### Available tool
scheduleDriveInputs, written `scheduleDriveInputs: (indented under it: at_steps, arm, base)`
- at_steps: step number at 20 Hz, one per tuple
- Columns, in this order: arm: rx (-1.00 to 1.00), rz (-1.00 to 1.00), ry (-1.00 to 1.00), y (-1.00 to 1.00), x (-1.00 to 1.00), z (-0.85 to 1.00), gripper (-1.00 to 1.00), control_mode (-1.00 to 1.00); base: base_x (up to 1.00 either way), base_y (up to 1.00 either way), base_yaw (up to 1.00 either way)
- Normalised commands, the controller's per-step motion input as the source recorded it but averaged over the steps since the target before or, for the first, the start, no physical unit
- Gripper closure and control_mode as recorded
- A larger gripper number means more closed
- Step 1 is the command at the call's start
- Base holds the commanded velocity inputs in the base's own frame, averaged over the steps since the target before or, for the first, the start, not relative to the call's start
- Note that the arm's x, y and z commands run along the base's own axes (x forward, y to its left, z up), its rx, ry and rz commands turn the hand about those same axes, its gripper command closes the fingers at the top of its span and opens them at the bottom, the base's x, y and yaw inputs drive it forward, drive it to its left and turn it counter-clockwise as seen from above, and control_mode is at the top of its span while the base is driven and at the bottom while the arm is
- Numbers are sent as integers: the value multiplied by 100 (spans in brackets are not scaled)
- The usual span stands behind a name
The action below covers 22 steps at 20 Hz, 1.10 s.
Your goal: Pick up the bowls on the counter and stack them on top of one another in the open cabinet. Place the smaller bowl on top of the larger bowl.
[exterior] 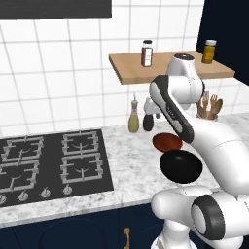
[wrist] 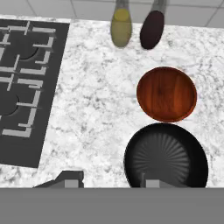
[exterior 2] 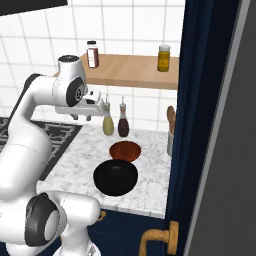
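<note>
On the bench [wrist: 96, 113], to the right of the hob [wrist: 26, 83], the smaller bowl [wrist: 166, 93] is seen touching the larger bowl [wrist: 165, 156] (the nearer one). The empty pincer [wrist: 109, 179], half spread, is held high above, leftward of the black bowl.

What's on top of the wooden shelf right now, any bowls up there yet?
No bowls. The shelf carries a dark-filled jar and a yellow-filled jar. Both bowls sit on the counter. The arm covers part of the shelf's left end.
</note>
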Motion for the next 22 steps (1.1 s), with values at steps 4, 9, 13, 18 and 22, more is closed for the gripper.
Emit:
scheduleDriveInputs:
  at_steps: [4,9,13,18,22]
  arm:
    - [-9,0,9,4,-3,-43,-100,-100]
    - [-30,0,22,2,17,-99,-100,-100]
    - [-22,0,13,-9,52,-96,-100,-100]
    - [-14,0,0,-31,77,-80,-100,-100]
    - [-7,0,0,-24,64,-66,-100,-100]
  base:
    - [0,0,0]
    - [0,0,0]
    - [0,0,0]
    - [0,0,0]
    - [0,0,0]
